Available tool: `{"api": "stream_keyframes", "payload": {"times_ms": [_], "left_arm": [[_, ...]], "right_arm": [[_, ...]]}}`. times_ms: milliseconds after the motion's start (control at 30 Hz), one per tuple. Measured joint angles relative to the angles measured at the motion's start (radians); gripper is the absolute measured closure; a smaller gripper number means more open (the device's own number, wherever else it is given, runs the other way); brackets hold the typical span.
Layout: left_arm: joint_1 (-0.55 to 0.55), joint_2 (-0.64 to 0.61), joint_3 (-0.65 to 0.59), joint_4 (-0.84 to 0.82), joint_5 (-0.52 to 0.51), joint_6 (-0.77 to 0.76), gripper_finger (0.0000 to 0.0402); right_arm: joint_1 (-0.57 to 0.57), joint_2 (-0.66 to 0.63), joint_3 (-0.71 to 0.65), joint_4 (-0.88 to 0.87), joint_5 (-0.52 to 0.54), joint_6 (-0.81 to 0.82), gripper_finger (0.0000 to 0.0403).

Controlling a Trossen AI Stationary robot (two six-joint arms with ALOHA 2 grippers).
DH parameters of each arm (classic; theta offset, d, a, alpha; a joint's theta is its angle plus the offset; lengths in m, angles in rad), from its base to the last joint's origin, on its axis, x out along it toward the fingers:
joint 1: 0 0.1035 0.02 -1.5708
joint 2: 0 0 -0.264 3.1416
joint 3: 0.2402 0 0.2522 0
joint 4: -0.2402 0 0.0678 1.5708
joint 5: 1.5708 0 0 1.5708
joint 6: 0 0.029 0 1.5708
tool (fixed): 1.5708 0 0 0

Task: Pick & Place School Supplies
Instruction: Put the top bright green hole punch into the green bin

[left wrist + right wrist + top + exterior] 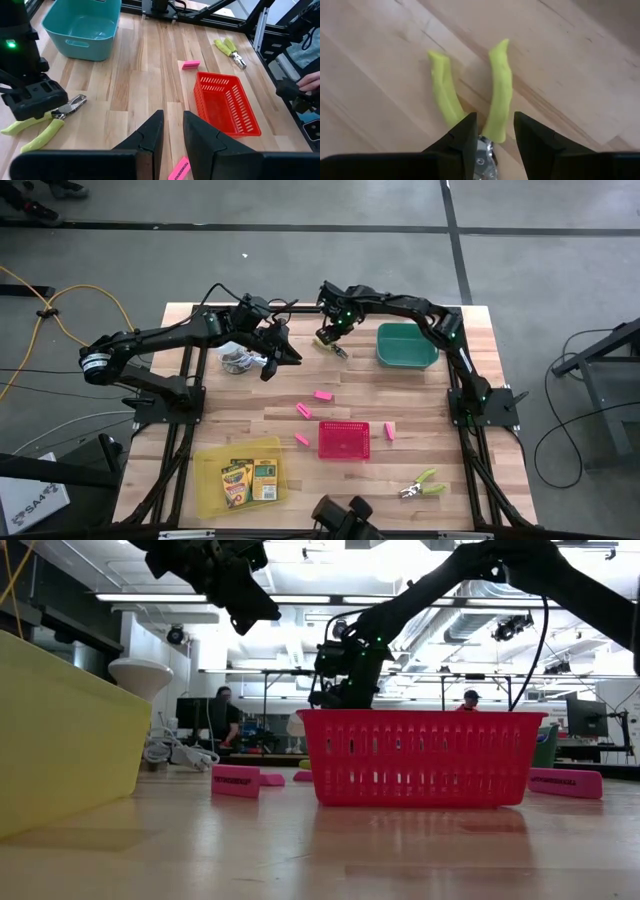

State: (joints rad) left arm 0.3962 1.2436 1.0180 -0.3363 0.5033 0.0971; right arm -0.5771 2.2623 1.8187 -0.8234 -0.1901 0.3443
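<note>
Nearest the table's front edge, ahead of the red basket (344, 439), the yellow tray (214, 480) is seen with the crayon boxes (250, 479) already laid in it, which suggests that sorting is partly done; one green-handled tool (423, 484) lies untouched to the front right of the red basket; pink erasers (304, 410) are scattered just beside and beyond the basket, not yet collected. Beyond the red basket, the right gripper (492, 131) is lowered over the second green-handled tool (497, 90); its jaws stand apart, straddling one handle near the pivot, and no closed hold is yet shown, so a grasp is judged to be in preparation. The left gripper (172, 131) is held above the table to the far left of the basket, its jaws narrowly parted with nothing between them, seemingly kept clear while waiting. Far right of the basket a teal bin (405, 345) stands empty, probably meant as the tool's destination. The table (400, 395) is of pale wooden planks; beyond it a bright workshop with ceiling lights, desks and people (224, 715) is seen.
</note>
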Motion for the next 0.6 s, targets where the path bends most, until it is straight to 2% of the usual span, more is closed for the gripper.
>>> {"api": "stream_keyframes", "payload": {"times_ms": [333,467,600], "left_arm": [[0.000,0.000,0.000,0.000,0.002,0.000,0.0333],[0.000,0.000,0.000,0.000,0.002,0.000,0.0333],[0.000,0.000,0.000,0.000,0.002,0.000,0.0333]], "right_arm": [[0.011,0.000,0.000,-0.037,-0.023,-0.056,0.0284],[0.037,0.000,0.000,-0.037,-0.012,-0.124,0.0284],[0.062,-0.002,0.007,-0.040,0.044,-0.161,0.0284]]}}
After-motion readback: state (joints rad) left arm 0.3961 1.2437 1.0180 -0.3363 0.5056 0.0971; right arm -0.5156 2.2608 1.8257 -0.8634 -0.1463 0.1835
